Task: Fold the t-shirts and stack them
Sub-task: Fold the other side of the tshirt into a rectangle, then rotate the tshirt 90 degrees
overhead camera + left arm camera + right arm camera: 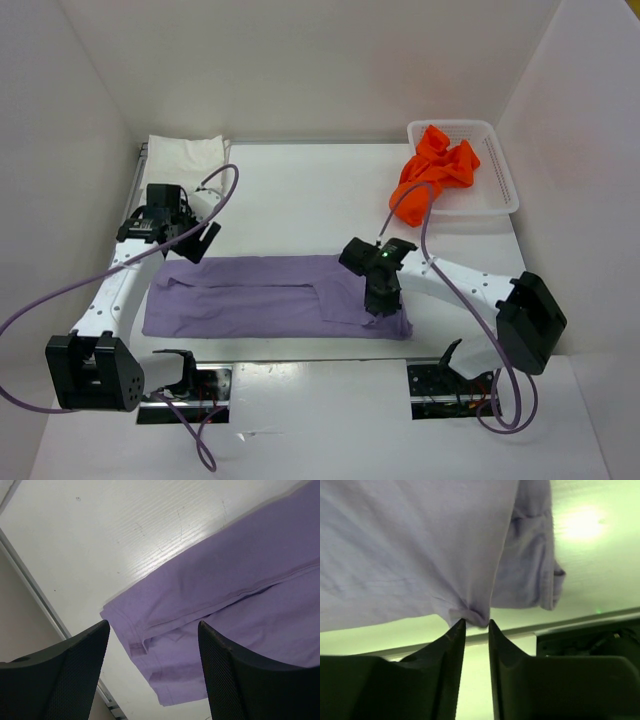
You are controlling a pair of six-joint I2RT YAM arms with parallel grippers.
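Since the cloth is soft, light and limp, I take it by hems and corners. Far left, white shirt (185,155), folded. My left gripper (200,243) hangs open above the left end of the purple shirt (250,295), flat on the table (300,190). My right gripper (380,304) pinches its near-right hem, close to the table edge; free room lies beyond. Orange shirt (437,165) heaped in basket (500,190).

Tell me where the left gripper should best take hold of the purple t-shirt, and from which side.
Probably pinch the purple t-shirt at its far left corner, where the folded layers overlap. Come down from above with the open left gripper: the cloth lies flat on the table, so only an edge offers purchase, and that corner sits just below it.
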